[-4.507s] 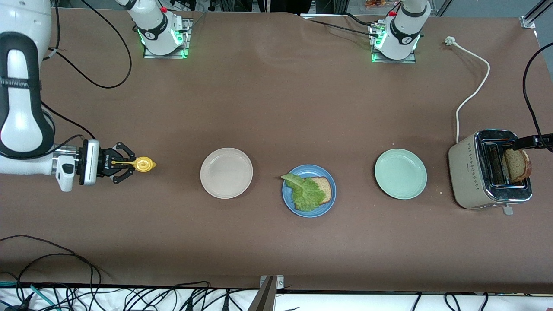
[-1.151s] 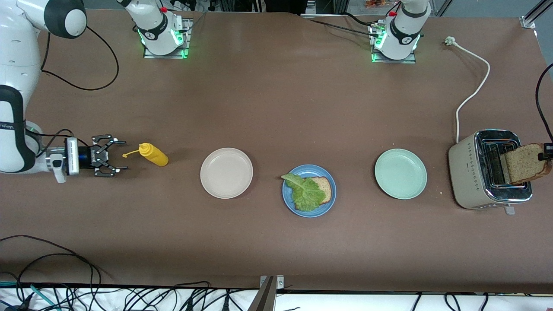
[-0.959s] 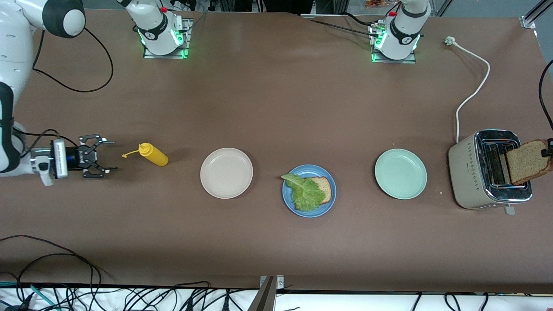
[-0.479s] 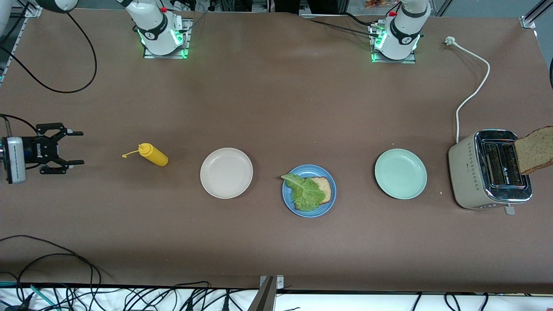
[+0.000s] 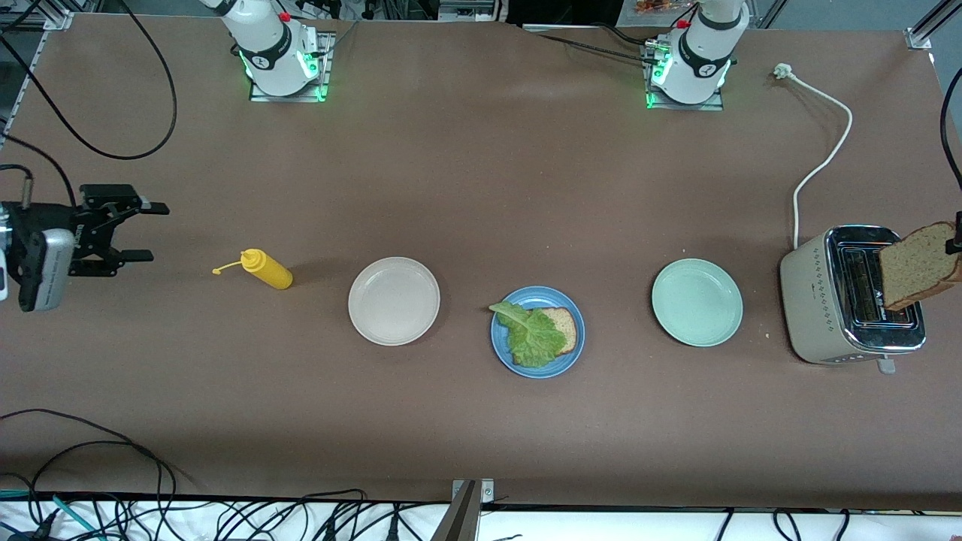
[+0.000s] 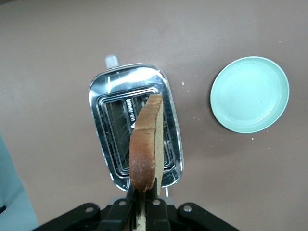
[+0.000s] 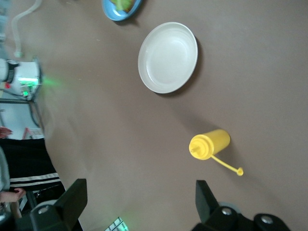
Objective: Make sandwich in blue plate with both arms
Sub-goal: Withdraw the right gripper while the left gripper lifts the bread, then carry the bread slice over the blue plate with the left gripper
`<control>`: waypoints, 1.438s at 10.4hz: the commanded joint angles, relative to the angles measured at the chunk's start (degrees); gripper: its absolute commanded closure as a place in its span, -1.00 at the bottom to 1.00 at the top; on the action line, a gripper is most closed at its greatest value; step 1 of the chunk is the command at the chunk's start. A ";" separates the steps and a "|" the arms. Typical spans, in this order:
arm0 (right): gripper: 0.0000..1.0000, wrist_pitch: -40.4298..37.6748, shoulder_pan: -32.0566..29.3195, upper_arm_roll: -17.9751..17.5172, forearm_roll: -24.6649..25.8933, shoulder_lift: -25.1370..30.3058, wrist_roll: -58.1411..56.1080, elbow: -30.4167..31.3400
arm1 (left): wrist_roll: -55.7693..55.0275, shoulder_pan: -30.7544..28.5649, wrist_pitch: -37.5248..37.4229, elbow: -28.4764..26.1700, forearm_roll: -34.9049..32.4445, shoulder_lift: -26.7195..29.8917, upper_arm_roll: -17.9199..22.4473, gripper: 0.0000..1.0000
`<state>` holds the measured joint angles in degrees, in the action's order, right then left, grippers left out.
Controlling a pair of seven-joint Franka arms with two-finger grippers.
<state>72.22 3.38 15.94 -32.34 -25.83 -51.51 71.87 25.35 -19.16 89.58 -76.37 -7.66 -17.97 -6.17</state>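
The left tool (image 6: 142, 211) is clamped tight on the upper edge of a bread slice (image 6: 144, 144), holding it upright on edge in the air right over the toaster (image 5: 830, 300) at the left arm's end of the desk. The grip takes only a thin strip of crust, so the slice could tear or slip out on the way across; that is the main risk as I judge it. A second risk is the landing: the slice hangs vertical and has to be laid flat, and a careless release could drag the lettuce leaf (image 5: 532, 334) off the bottom slice (image 5: 562, 327) or leave the top hanging over the rim. The route also passes over the mint-green plate (image 5: 697, 302), so an early drop would land there.

The blue plate (image 5: 503, 353) sits mid-desk between the mint-green plate and the beige plate (image 5: 394, 300), with bottom slice and lettuce already on it.

The right tool (image 5: 124, 234) is spread wide and empty, up over the right arm's end of the desk, waiting near the yellow squeeze bottle (image 5: 267, 270), which stands upright.
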 commanded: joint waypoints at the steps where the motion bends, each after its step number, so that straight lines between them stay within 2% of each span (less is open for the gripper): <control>1: -1.00 2.13 9.69 0.23 13.58 5.34 20.24 -0.33 | -0.39 0.97 -1.16 1.13 1.24 -0.31 0.46 1.00; 4: -1.00 3.63 16.29 0.14 25.18 7.02 31.77 -0.33 | -0.48 2.10 -0.99 0.70 3.07 -0.66 0.28 1.00; 6: -1.00 4.59 16.22 -0.90 28.29 7.46 36.38 -0.24 | -2.49 2.29 -0.98 -0.27 5.63 -0.48 0.29 1.00; 7: -1.00 5.38 14.91 -3.70 31.43 7.72 36.82 0.02 | -2.59 3.24 -0.98 -1.06 7.55 -0.48 0.29 1.00; 8: -0.99 5.47 10.64 -10.16 36.51 8.77 38.31 0.37 | -2.67 4.21 -0.98 -1.85 8.53 -0.40 0.29 1.00; 9: -0.95 5.56 2.85 -18.41 37.87 9.74 40.06 1.51 | -3.11 5.53 -0.98 -2.47 10.54 -0.40 0.29 1.00; 10: -0.86 6.61 -0.97 -22.06 38.14 11.23 41.12 3.78 | -5.29 5.71 -0.98 -3.69 14.04 -0.40 0.29 1.00; 12: -0.86 13.78 -1.27 -22.09 37.97 17.53 43.15 13.94 | -11.09 7.02 -0.20 -7.72 20.72 -0.48 0.29 1.00; 14: -0.89 22.14 -1.53 -22.09 37.79 23.96 44.81 24.67 | -11.29 8.78 2.60 -11.42 24.96 -0.48 0.29 1.00; 15: -0.90 23.65 -2.41 -22.09 37.18 24.86 45.43 26.46 | -11.29 9.57 2.97 -13.00 28.19 -0.66 0.29 1.00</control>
<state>89.33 2.72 -4.97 4.74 -8.83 -8.70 86.38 14.98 -11.46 90.44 -85.26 14.68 -19.38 -6.24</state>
